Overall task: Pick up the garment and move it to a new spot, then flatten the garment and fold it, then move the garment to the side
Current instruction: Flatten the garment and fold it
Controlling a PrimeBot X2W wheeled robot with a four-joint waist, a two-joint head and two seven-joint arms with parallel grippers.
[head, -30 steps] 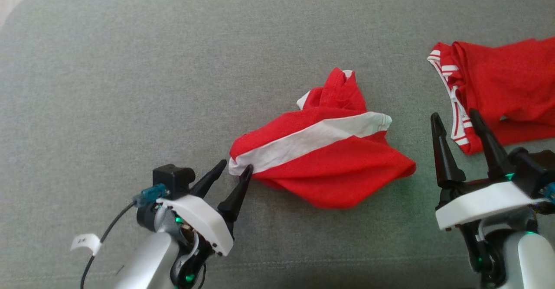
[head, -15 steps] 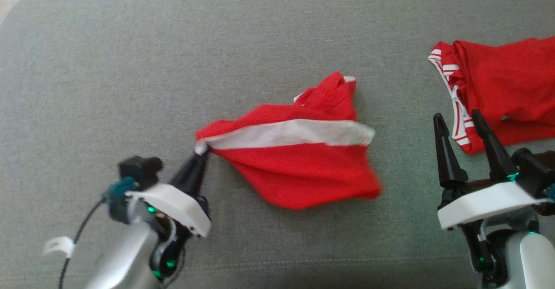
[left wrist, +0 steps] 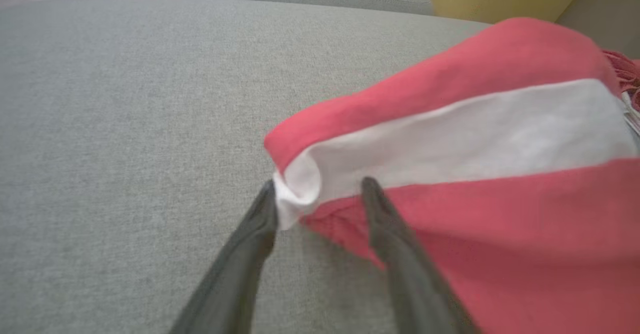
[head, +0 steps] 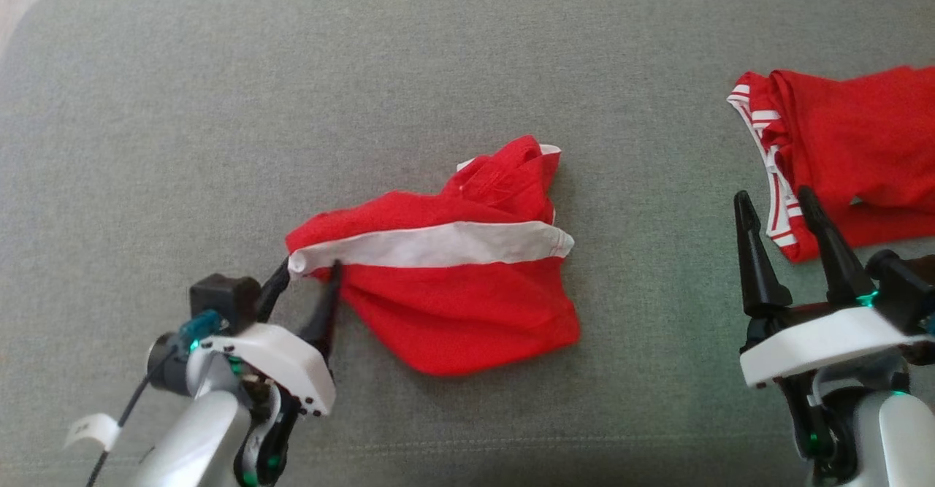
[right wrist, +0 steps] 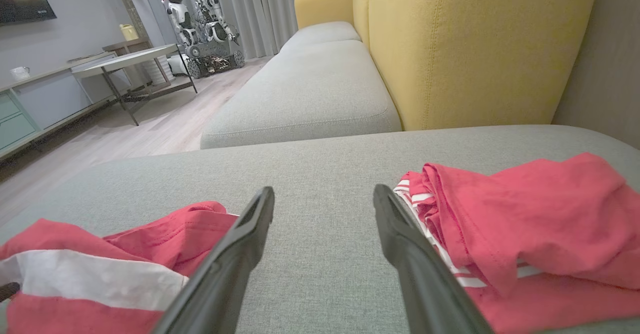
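Note:
A crumpled red garment (head: 453,290) with a broad white band lies mid-cushion; it also shows in the left wrist view (left wrist: 500,199) and at the lower left of the right wrist view (right wrist: 75,274). My left gripper (head: 308,271) stands open at the garment's left end. Its two fingers straddle the rolled corner of the white band (left wrist: 300,184), which touches the left finger. My right gripper (head: 773,196) hovers open at the right with nothing between its fingers (right wrist: 324,194).
A second red garment with red-and-white striped trim (head: 855,151) lies at the far right, just beyond my right fingertips (right wrist: 525,234). The grey cushion (head: 219,107) rounds off at the upper left. A yellow sofa back (right wrist: 475,48) rises behind.
My left gripper shut on the white band's corner, dragged the garment to the left, and has now opened its fingers. The right arm has stayed put.

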